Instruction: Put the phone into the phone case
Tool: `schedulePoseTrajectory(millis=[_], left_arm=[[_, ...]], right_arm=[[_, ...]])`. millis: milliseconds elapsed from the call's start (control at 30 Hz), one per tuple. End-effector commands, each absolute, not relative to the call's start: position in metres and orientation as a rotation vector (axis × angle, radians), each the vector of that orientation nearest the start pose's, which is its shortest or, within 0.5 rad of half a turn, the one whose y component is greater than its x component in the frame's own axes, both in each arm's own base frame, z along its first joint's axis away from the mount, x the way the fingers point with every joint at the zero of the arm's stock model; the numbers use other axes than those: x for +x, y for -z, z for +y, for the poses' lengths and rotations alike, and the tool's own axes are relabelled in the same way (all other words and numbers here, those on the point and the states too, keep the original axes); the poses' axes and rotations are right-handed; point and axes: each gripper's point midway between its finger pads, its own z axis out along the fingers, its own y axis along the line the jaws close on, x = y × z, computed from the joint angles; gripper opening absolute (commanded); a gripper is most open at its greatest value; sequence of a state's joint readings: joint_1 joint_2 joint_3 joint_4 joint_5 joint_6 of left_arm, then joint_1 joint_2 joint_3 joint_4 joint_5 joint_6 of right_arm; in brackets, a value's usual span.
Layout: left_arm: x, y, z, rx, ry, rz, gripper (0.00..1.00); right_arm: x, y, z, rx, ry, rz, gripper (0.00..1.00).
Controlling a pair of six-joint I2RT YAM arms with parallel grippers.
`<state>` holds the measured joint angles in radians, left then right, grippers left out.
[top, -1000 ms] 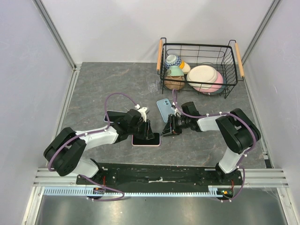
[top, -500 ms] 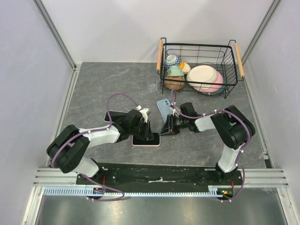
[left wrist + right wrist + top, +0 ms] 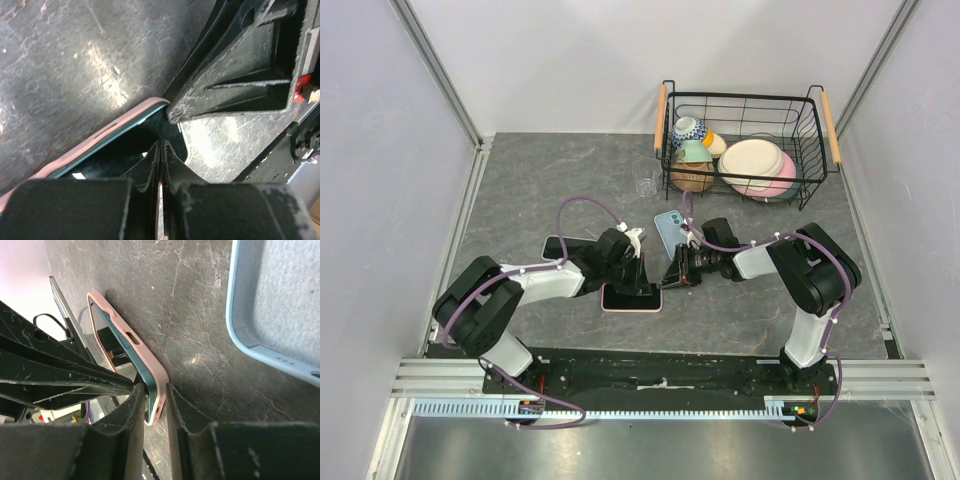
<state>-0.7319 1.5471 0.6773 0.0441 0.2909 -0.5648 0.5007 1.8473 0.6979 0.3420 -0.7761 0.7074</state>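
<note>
A dark green phone (image 3: 628,296) lies face up in a pink phone case (image 3: 632,309) on the table. The case's rim (image 3: 100,137) runs round the phone's screen (image 3: 115,157). My left gripper (image 3: 639,281) is shut, and its tips (image 3: 160,143) rest on the screen near the right end. My right gripper (image 3: 667,280) comes in from the right. Its jaws (image 3: 152,388) stand narrowly apart astride the corner of the phone (image 3: 125,340) and pink case (image 3: 152,362), one finger on the screen side and one outside the case.
A light blue phone case (image 3: 670,232) lies just behind the grippers and shows again as a blue case (image 3: 280,305) in the right wrist view. Another dark phone (image 3: 558,246) lies to the left. A wire basket (image 3: 820,110) of bowls and plates stands at the back right, with a small clear object (image 3: 646,186) beside it.
My left gripper has shut and shifted slightly right over the phone. My right gripper's jaws have narrowed around the phone's corner. The phone has not moved.
</note>
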Motion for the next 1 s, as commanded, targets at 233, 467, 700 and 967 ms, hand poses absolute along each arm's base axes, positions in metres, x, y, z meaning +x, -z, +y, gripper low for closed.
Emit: schedulePoseTrajectory(millis=[233, 467, 700, 967], left_arm=[[0.22, -0.016, -0.289, 0.291, 0.819, 2.646, 0.02], [0.219, -0.008, -0.284, 0.271, 0.768, 2.695, 0.02], [0.217, 0.006, -0.28, 0.279, 0.716, 2.744, 0.02], [0.219, 0.016, -0.28, 0.285, 0.687, 2.767, 0.02]], right_arm=[[0.227, 0.042, 0.275, -0.23, -1.045, 2.783, 0.24], [0.218, 0.058, 0.274, -0.291, -0.919, 2.846, 0.21], [0.21, 0.07, 0.269, -0.358, -0.772, 2.895, 0.2], [0.212, 0.076, 0.258, -0.39, -0.605, 2.907, 0.19]])
